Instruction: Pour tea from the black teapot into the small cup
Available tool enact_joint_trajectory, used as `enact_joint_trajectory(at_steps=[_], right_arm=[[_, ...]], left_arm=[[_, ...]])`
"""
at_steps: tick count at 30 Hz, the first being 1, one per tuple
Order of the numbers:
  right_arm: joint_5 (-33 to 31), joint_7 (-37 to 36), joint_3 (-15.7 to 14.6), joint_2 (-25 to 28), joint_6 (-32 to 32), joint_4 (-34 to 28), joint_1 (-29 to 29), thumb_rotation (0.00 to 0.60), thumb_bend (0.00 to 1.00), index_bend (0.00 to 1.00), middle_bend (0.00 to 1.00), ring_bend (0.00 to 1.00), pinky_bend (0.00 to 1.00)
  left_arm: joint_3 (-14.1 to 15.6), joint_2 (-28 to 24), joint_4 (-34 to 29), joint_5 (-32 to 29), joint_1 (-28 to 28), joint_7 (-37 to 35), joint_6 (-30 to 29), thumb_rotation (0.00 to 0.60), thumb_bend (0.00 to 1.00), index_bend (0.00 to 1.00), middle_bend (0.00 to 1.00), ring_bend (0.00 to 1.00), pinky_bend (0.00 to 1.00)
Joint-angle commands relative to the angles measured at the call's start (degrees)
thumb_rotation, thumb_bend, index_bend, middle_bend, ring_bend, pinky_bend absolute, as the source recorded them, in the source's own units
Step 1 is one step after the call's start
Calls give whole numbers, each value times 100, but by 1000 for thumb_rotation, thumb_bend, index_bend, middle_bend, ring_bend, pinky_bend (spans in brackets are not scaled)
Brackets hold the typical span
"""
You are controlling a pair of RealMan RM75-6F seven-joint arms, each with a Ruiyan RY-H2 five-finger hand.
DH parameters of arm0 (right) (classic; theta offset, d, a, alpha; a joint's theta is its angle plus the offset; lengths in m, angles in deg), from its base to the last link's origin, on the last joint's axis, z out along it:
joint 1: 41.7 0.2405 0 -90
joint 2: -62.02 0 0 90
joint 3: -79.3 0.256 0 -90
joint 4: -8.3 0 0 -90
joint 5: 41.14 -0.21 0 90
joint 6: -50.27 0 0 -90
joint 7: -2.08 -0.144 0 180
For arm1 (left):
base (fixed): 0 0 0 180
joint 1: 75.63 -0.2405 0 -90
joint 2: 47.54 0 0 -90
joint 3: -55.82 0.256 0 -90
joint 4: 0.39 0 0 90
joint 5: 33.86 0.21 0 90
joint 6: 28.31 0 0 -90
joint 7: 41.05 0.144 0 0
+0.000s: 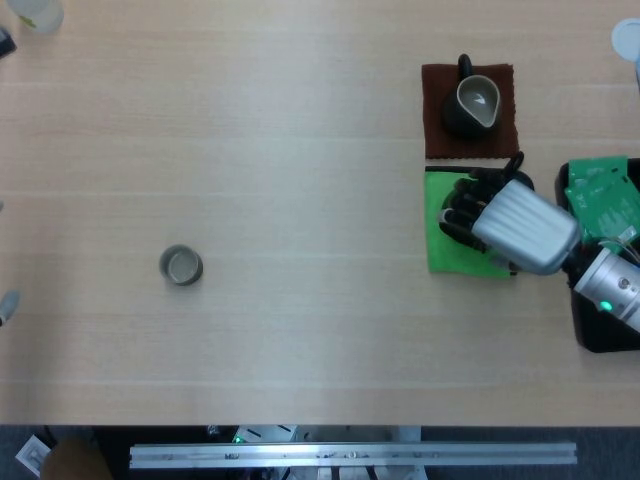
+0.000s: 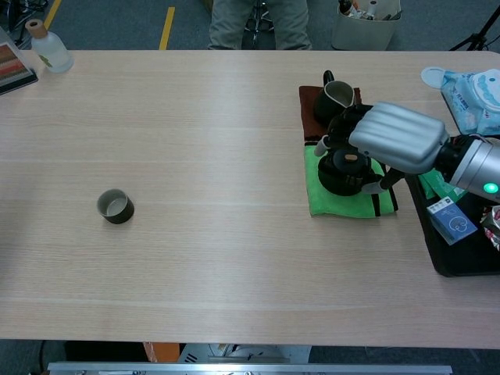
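The black teapot [image 1: 452, 222] [image 2: 341, 176] stands on a green cloth [image 1: 440, 256] [image 2: 328, 205] at the right of the table. My right hand [image 1: 520, 228] [image 2: 394, 137] hangs low over it and covers most of it. Its dark fingers [image 2: 337, 131] reach over the pot's far side and the thumb sits by the near right side; a firm grip does not show. The small cup [image 1: 181, 266] [image 2: 116, 206] sits alone far to the left. Only a sliver of my left hand [image 1: 6, 303] shows at the left edge of the head view.
A dark pitcher [image 1: 477, 100] [image 2: 332, 98] on a brown mat sits just behind the teapot. A black tray [image 1: 600, 335] [image 2: 447, 254] with packets lies at the right edge. A bottle [image 2: 48, 48] stands at the far left corner.
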Motion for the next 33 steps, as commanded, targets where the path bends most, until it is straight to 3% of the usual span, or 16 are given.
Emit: enact_joint_trajectory(at_steps=[1,14,33], right_arm=[[-27,65,30,38,-27,-58,-4,600,0,294,373,221,219],[-207,114,139,-84,-215,190,-25,600,0,294,372,222,219],[-788,1188,578,-614,-637,-194,55,600,0,294,359,222,219]], left_arm=[[10,-10,5,3,-23,-27,-22,600,228,121,112,98,72],[25,-27,-11,61,-72,-65,-67,600,228,121,112,98,72],[2,-85,90,53,-103,-183,-81,600,228,121,112,98,72]])
